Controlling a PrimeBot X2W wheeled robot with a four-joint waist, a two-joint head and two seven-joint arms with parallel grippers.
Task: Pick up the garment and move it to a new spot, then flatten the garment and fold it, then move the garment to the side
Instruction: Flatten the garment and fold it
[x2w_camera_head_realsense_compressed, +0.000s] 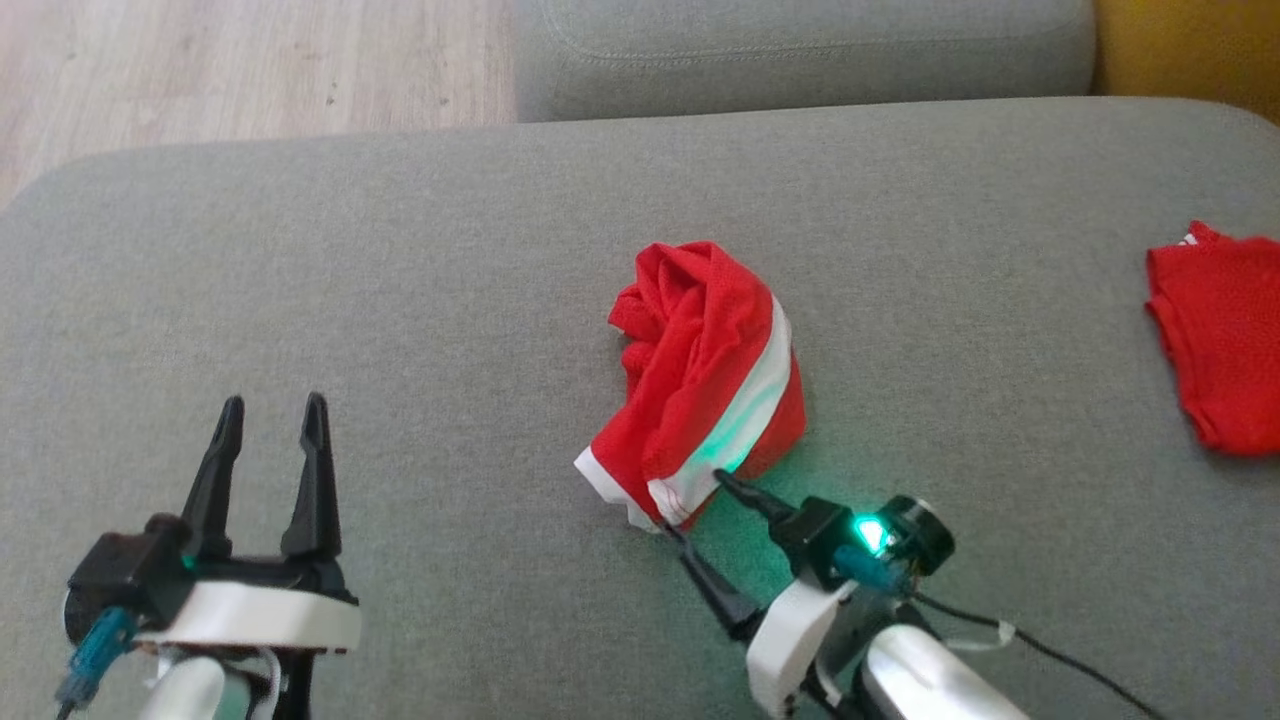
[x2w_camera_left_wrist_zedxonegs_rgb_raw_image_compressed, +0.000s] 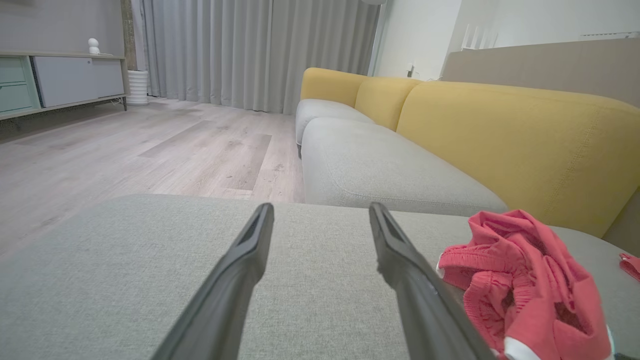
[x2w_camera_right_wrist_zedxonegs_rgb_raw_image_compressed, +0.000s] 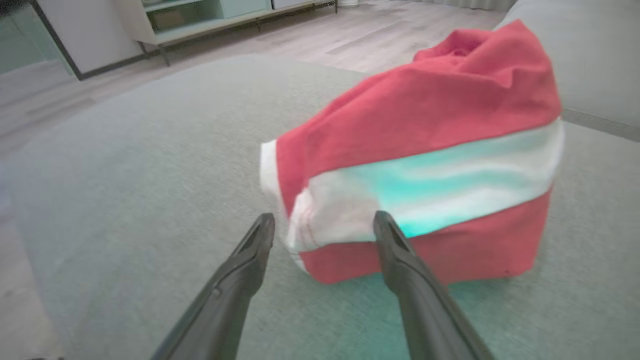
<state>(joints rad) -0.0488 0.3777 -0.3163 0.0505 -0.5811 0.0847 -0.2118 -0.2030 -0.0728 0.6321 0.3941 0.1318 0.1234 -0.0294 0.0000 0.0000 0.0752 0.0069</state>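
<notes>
Red garment (x2w_camera_head_realsense_compressed: 710, 370) crumpled on sofa seat (x2w_camera_head_realsense_compressed: 400, 250). Right jaws apart at its 6 o'clock, tips at white hem. Left jaws apart, 8 o'clock, well clear.

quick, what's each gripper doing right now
Left gripper: open, holding nothing.
Right gripper: open, holding nothing, tips right by the red garment.

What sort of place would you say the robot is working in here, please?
Most likely a home living room: a yellow-backed sofa, a wood-look floor and long grey curtains.
</notes>
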